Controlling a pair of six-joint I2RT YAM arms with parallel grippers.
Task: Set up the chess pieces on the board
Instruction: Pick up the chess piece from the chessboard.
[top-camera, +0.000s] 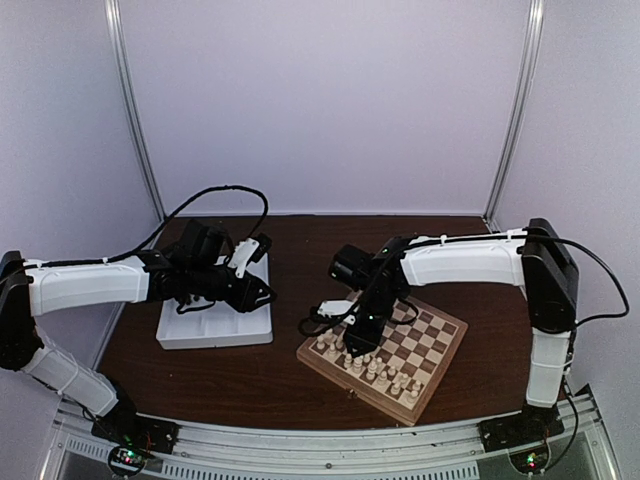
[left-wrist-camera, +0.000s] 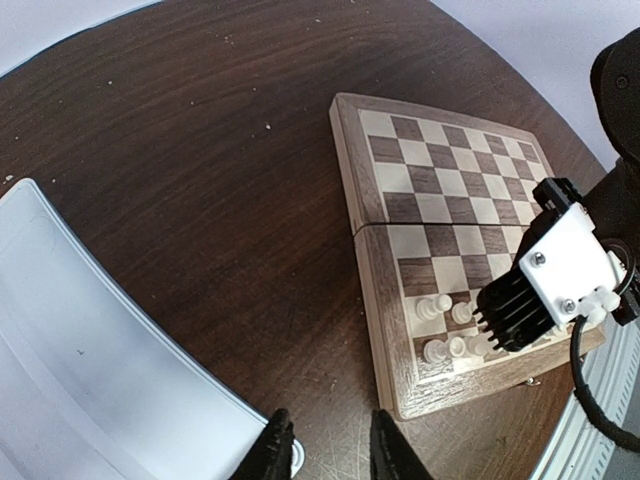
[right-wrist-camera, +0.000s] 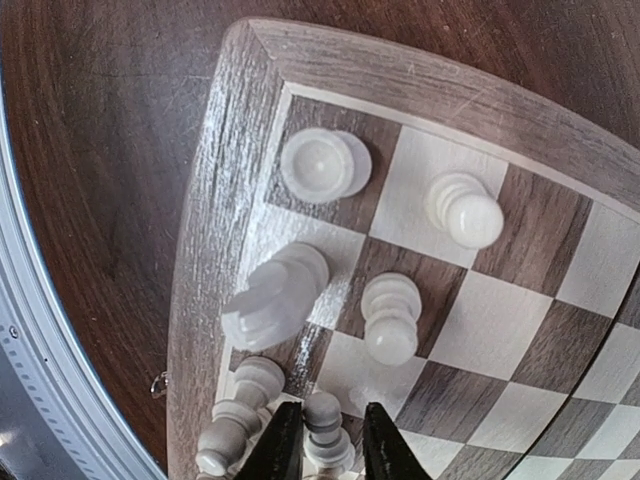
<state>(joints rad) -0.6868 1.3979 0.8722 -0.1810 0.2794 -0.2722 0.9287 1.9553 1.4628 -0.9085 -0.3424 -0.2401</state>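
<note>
The wooden board (top-camera: 440, 350) lies at the right of the table, with cream-white chess pieces (top-camera: 385, 372) standing along its near-left edge. My right gripper (top-camera: 352, 340) hangs over that corner. In the right wrist view its fingers (right-wrist-camera: 285, 445) are closing on a white pawn (right-wrist-camera: 330, 430) whose base is on the board (right-wrist-camera: 230, 150). A rook (right-wrist-camera: 318, 165), a knight (right-wrist-camera: 275, 300) and two pawns (right-wrist-camera: 390, 320) stand around it. My left gripper (left-wrist-camera: 330, 450) is open and empty above the table by the tray corner. No dark pieces show.
A white plastic tray (top-camera: 215, 335) sits left of the board, under my left arm; its rim (left-wrist-camera: 80, 350) fills the left wrist view's lower left. The right arm's wrist (left-wrist-camera: 555, 270) hangs over the board's near rows. Metal frame rails run along the table's front edge.
</note>
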